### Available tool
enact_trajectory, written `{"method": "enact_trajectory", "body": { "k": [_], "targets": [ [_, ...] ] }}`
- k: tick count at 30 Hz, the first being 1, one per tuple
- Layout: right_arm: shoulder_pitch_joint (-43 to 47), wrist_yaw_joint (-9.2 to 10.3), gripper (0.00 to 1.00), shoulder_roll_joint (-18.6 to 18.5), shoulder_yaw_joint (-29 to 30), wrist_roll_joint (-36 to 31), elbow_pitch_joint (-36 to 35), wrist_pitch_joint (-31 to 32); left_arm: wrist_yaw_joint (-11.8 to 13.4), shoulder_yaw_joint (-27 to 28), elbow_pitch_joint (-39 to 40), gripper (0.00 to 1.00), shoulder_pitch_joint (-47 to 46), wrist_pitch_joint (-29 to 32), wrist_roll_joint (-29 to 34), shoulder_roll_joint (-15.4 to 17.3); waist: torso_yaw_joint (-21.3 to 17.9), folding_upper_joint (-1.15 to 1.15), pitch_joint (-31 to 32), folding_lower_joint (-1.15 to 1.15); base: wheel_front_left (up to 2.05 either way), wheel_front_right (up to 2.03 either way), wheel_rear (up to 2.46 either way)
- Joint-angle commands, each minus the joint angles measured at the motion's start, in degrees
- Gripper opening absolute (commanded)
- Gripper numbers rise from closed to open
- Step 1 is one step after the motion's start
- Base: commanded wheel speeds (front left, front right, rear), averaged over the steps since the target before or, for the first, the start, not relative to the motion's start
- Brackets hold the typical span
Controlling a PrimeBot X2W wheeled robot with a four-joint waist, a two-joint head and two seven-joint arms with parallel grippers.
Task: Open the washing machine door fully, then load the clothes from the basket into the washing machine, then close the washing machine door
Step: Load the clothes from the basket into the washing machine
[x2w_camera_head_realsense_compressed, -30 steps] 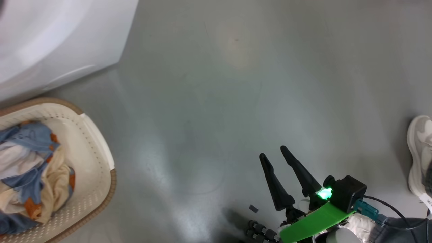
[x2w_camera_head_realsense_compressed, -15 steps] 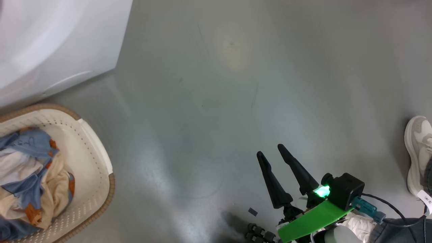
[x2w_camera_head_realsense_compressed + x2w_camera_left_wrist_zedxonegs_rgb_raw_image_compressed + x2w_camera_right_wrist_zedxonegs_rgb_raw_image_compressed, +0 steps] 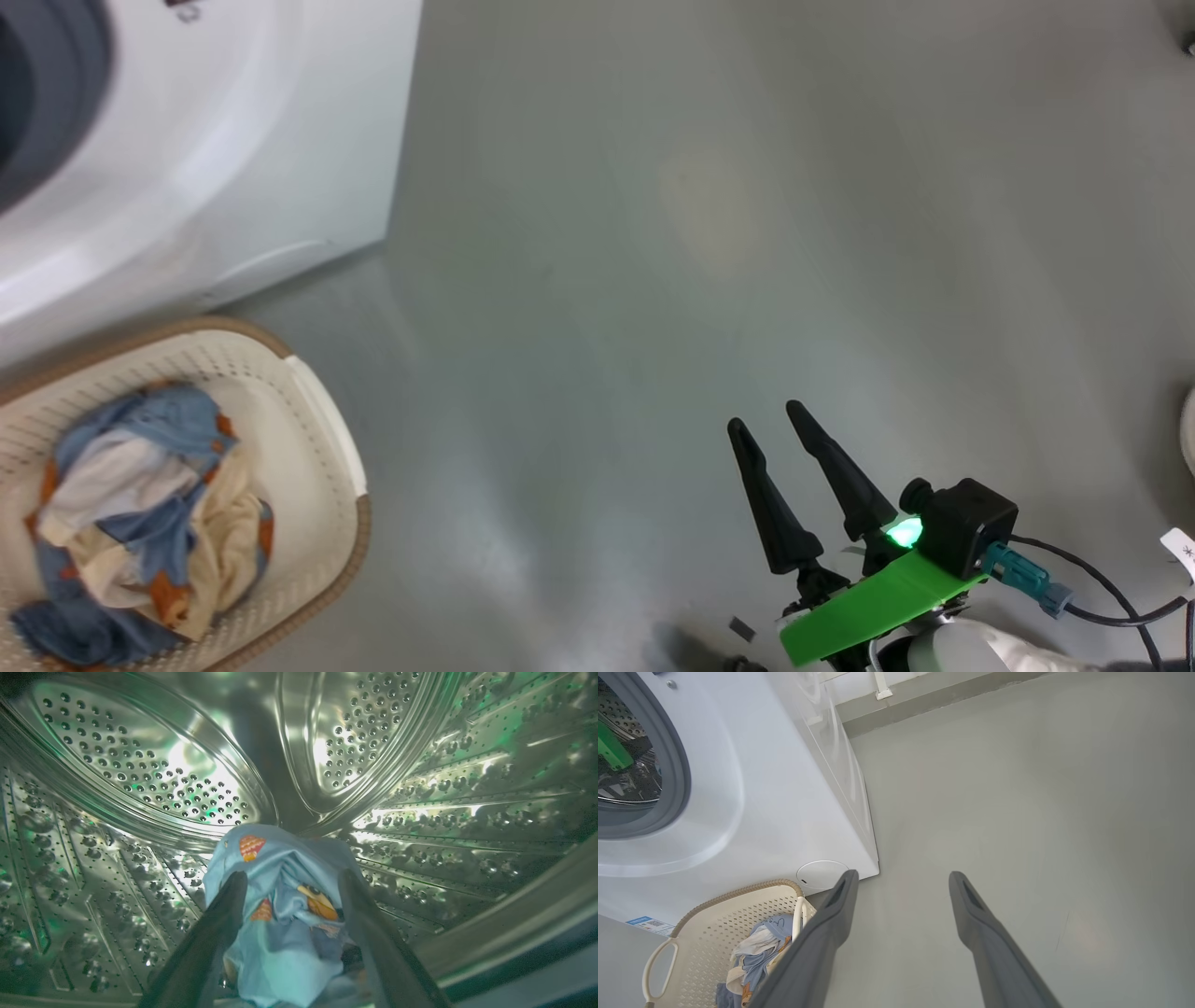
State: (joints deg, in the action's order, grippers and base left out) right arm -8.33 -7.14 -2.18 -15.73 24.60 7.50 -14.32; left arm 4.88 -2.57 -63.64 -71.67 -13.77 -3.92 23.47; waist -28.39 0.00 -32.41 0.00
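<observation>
The white washing machine (image 3: 233, 140) stands at the upper left, with its grey gasket (image 3: 56, 75) showing; the washing machine door is out of view. Inside the steel drum (image 3: 140, 774) my left gripper (image 3: 289, 882) is open, and a blue garment with orange print (image 3: 280, 952) lies loose between its spread fingers. On the floor before the machine, the cream basket (image 3: 327, 485) holds the rest of the clothes (image 3: 140, 523). My right gripper (image 3: 766, 415) hangs open and empty over bare floor, well to the right of the basket. The right wrist view shows the basket (image 3: 705, 933) and the drum opening (image 3: 630, 756).
Grey floor (image 3: 700, 280) spreads to the right of the machine. A person's pale shoe (image 3: 1188, 429) touches the right edge of the head view. A wall skirting (image 3: 924, 704) runs behind the machine. A round white cover (image 3: 822, 873) sits low on the machine's front.
The head camera has turned, so the machine and basket sit further right and the shoe has nearly left the picture. My right gripper keeps its place and stays open.
</observation>
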Motion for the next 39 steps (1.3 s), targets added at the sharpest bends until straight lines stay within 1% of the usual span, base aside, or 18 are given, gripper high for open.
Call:
{"method": "enact_trajectory", "body": {
  "k": [1,5,8,9,15,20,28,33,39],
  "targets": [
    [0.31,-0.35,1.00,-0.70,-0.66,-0.83,-0.75,-0.68,0.69,0.86,1.32,1.00,1.84,-0.75,-0.57,1.50,2.51,0.00,3.58,0.00,0.00,0.00,0.00],
    [0.93,-0.35,1.00,-0.70,0.18,-2.00,0.02,-0.68,0.96,1.01,3.03,1.00,6.30,-1.16,-1.67,-1.27,4.64,0.00,6.90,0.00,0.00,0.00,0.00],
    [1.57,-0.35,1.00,-0.70,1.20,-3.09,0.57,-0.68,1.02,1.00,6.44,1.00,10.21,-1.20,-2.18,-3.13,6.46,0.00,9.30,0.00,0.00,0.00,0.00],
    [1.57,-0.35,1.00,-0.70,1.20,-3.09,0.57,-0.68,1.02,1.00,6.44,1.00,10.21,-1.20,-2.18,-3.13,6.46,0.00,9.30,0.00,0.00,0.00,0.00],
    [2.38,-0.35,1.00,-0.70,3.36,-5.90,1.38,-0.68,0.82,1.05,13.48,1.00,18.43,-1.21,-2.97,-6.55,10.33,0.00,13.56,0.00,0.00,0.00,0.00],
    [2.92,-0.35,1.00,-0.70,4.95,-8.08,1.74,-0.68,0.71,0.89,19.26,1.00,25.33,-1.22,-3.31,-9.84,14.00,0.00,16.75,0.00,0.00,0.00,0.00],
    [5.45,-0.35,1.00,-0.70,6.49,-10.01,2.89,-0.68,-0.46,-0.74,26.86,1.00,38.60,-1.22,-3.02,-15.41,20.83,0.00,23.07,0.00,0.00,0.00,0.00],
    [7.71,-0.35,1.00,-0.70,7.69,-10.63,3.21,-0.68,-0.33,-1.61,31.44,1.00,47.84,-1.22,-2.99,-17.81,24.59,0.00,26.88,0.00,0.00,0.00,0.00],
    [9.52,-0.35,1.00,-0.70,8.14,-11.19,3.14,-0.68,0.16,-3.20,37.72,1.00,56.53,-1.22,-2.99,-19.43,28.38,0.00,29.07,0.00,0.00,0.00,0.00]
  ]
}}
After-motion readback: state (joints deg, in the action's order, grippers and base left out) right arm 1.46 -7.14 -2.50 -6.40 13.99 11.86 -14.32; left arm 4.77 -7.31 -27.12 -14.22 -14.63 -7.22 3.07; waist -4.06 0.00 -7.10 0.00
